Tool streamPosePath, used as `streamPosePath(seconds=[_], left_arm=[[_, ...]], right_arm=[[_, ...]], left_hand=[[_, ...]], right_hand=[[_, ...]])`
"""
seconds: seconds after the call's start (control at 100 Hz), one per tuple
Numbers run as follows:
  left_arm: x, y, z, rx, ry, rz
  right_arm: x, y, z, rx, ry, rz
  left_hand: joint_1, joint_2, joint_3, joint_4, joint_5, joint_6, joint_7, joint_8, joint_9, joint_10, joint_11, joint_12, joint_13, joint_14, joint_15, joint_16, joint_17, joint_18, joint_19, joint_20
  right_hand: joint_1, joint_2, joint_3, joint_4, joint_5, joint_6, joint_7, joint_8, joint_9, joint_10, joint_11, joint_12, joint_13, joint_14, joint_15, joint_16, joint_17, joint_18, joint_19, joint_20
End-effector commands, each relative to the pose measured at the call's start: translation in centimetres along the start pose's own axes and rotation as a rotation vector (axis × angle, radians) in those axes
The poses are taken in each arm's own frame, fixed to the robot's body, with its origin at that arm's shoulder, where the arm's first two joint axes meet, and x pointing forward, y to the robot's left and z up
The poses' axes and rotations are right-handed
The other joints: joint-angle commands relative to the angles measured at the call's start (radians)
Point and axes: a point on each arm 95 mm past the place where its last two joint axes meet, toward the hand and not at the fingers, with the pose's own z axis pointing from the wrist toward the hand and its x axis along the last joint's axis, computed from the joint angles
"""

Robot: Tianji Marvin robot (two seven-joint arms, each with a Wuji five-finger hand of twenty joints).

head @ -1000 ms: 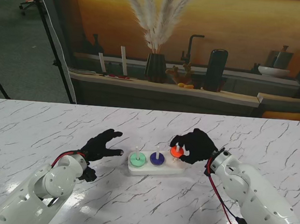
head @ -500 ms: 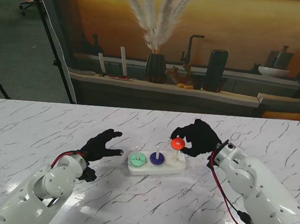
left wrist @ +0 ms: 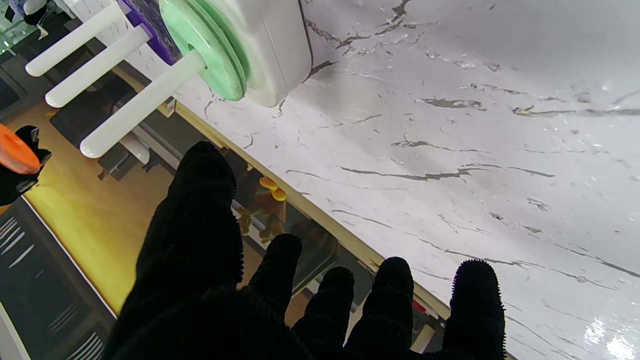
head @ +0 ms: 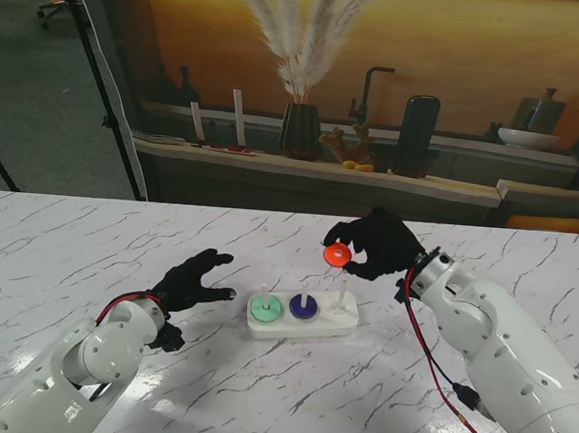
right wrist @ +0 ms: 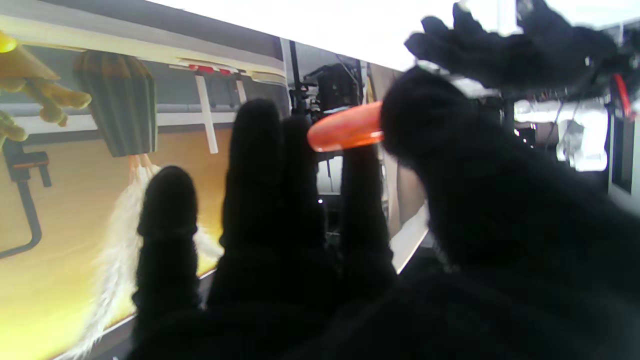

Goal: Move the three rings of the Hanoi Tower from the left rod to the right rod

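Your right hand [head: 379,246] pinches the orange ring [head: 338,253] clear above the right rod [head: 341,299]; carry it level to the middle rod [head: 305,300], keeping your left hand [head: 196,280], fingers apart, off the base [head: 341,329].

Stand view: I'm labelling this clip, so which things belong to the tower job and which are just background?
Job: orange ring held by right hand; green ring; blue ring; white base; left hand, open.

Background: pampas vase, black tap, bowl.
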Motion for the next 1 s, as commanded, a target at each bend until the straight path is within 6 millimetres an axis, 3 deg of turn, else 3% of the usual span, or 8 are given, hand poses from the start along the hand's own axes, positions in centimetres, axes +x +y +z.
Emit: streamPosePath(seconds=[0.0,0.47,0.99], left_arm=[[-0.2,0.3,-0.2,-0.013,0.0,-0.008],[-1.2,-0.3,-0.8,0.022,-0.033,-0.013],[-1.3,-0.4,-0.8,0.026,-0.034,-0.013]], right_arm=[[0.9,0.1,1.1,-0.01,0.021,0.011],[2.6,-2.6,2.9,0.023,0.078,0.069],[3.7,-4.6,1.9,0.045,0.082,0.097]], left_hand=[[-0.011,0.027,-0.025,-0.044,-0.027,-0.025,-0.004,-0.017,0.017,-0.019,0.001,0.009,-0.027,-0.025,-0.02,-0.006,-0.019,-0.005,-0.035,-0.004],[-0.007,0.023,-0.025,-0.044,-0.026,-0.027,-0.004,-0.018,0.017,-0.019,0.001,0.008,-0.028,-0.025,-0.022,-0.007,-0.019,-0.005,-0.035,-0.003],[-0.004,0.021,-0.025,-0.042,-0.027,-0.027,-0.004,-0.017,0.016,-0.018,0.001,0.008,-0.029,-0.026,-0.022,-0.007,-0.02,-0.007,-0.038,-0.004]], right_hand=[[0.147,0.118,0.163,0.081,0.073,-0.07,0.12,0.017,0.103,-0.119,0.085,0.055,0.031,-0.031,0.017,0.009,-0.004,0.035,0.019,-0.002],[0.146,0.115,0.164,0.081,0.072,-0.071,0.119,0.02,0.102,-0.122,0.082,0.06,0.03,-0.033,0.013,0.015,-0.005,0.033,0.016,-0.003],[0.146,0.112,0.166,0.08,0.066,-0.068,0.115,0.024,0.097,-0.121,0.079,0.061,0.024,-0.032,0.009,0.017,-0.008,0.031,0.012,-0.003]])
